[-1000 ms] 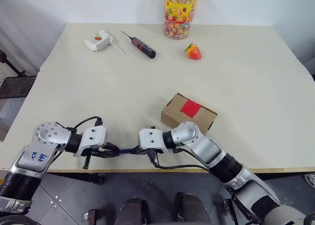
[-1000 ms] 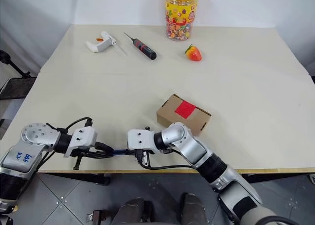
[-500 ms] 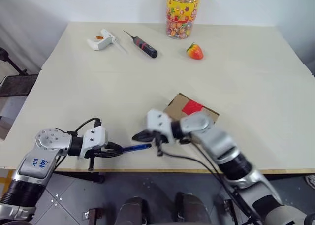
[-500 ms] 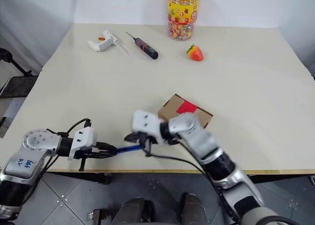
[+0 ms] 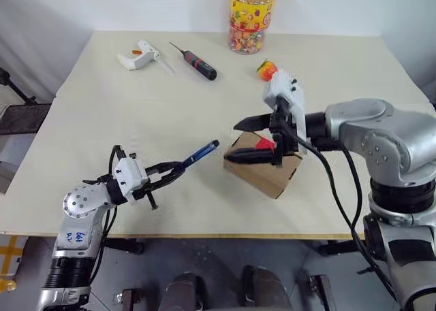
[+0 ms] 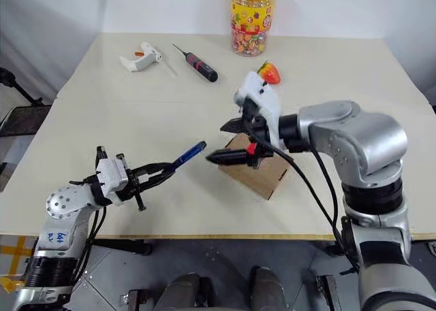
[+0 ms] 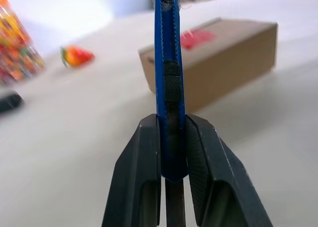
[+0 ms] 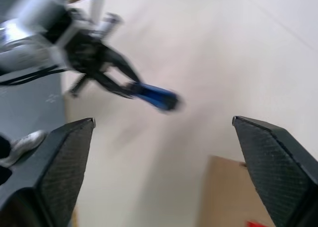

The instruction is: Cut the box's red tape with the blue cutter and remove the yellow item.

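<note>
Even, bright light falls from above on the pale beige desk [image 5: 136, 120], leaving only soft, short shadows. The head views are sharp centre frame. In the left wrist view the slim blue cutter [image 7: 168, 63] is crisp, while the brown cardboard box [image 7: 223, 58] behind is soft. The right wrist view is smeared by motion blur behind the sharp claw fingers.

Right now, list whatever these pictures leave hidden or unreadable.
- Yellow item: the box is shut, so its contents stay hidden.
- Red tape: in the head views the open right claw covers most of it; whether it is cut cannot be told.
- Blue cutter blade: too small in the head views; the tip is cut off by the edge in the left wrist view, where the left claw clamps it.
- Right wrist view: the cutter is smeared by blur.
</note>
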{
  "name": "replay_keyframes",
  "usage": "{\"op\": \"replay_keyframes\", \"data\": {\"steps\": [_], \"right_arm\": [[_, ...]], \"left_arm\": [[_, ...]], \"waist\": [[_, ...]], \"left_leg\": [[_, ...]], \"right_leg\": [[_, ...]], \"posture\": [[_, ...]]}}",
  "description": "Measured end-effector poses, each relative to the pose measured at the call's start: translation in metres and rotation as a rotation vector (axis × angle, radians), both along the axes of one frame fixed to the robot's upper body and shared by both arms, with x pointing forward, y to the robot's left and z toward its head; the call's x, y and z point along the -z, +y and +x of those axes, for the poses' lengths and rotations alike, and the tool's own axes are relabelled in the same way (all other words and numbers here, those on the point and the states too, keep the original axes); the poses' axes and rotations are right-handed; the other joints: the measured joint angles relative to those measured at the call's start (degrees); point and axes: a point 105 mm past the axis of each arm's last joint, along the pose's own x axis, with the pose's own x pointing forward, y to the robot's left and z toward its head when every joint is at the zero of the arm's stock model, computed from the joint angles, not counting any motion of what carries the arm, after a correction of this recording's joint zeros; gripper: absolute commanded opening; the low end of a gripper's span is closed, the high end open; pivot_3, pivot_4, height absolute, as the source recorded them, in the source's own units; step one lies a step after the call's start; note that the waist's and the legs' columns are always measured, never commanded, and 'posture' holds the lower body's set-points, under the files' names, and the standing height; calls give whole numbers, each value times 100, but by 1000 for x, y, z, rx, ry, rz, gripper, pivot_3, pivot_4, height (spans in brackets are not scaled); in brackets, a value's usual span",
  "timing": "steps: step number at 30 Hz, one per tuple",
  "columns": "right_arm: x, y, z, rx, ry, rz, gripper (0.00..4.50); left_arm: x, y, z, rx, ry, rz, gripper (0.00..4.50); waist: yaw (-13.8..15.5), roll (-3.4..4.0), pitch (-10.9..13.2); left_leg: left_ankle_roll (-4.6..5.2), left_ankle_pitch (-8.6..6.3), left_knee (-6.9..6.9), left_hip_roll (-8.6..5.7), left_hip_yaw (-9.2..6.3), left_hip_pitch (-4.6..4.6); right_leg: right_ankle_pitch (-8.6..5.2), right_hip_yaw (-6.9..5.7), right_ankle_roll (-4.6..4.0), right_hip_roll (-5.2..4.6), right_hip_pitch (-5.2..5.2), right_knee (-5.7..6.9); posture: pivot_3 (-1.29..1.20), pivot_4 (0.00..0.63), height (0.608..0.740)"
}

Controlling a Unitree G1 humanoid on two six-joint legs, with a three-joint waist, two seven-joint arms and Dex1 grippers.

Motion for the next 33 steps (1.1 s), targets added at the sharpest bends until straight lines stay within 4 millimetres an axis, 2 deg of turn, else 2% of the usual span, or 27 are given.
{"op": "replay_keyframes", "data": {"steps": [3,6,13,19,24,27,28,29,33], "right_arm": [[2,-1,13,67,93,-6,4441],[-5,8,21,74,147,21,4441],[-6,26,26,29,248,-11,4441],[9,33,28,0,319,-53,4441],[6,37,29,-15,306,-52,4441],[7,41,29,-24,311,-47,3863],[9,44,29,-28,322,-43,3405],[9,44,29,-28,324,-43,3207],[10,44,29,-35,326,-44,1806]], "left_arm": [[-3,-3,5,-19,-58,-17,379],[-5,-10,8,-22,-102,-24,379],[-5,-19,14,-28,-163,-23,379],[-4,-22,14,-28,-174,-32,379],[-2,-23,15,-30,-170,-36,379],[-2,-23,15,-29,-170,-36,379],[-1,-25,14,-24,-169,-35,379],[-1,-25,14,-22,-167,-34,379],[-1,-26,15,-24,-167,-37,379]], "waist": [[-6,0,0],[-15,0,0],[-32,0,0],[-51,0,0],[-67,0,0],[-88,0,0],[-107,0,0],[-109,0,0],[-122,0,0]], "left_leg": [[1,0,-1,0,6,-1],[1,1,-3,2,5,-1],[1,1,-4,0,3,-4],[1,1,-5,1,-3,-9],[1,1,-5,1,-6,-11],[1,1,-5,1,-6,-11],[1,1,-6,1,-7,-12],[1,1,-6,1,-7,-12],[1,1,-7,1,-9,-12]], "right_leg": [[0,0,0,1,0,-4],[0,-4,0,4,-1,-4],[0,-8,1,3,-1,-7],[0,-14,1,3,-1,-10],[0,-16,1,3,-1,-10],[0,-16,1,3,-1,-10],[0,-17,1,3,-1,-10],[0,-17,1,3,-1,-10],[0,-18,1,3,-1,-11]], "posture": [[0,150,740],[0,150,740],[0,150,740],[0,150,740],[0,150,740],[0,150,740],[0,150,740],[0,150,740],[0,150,740]]}}
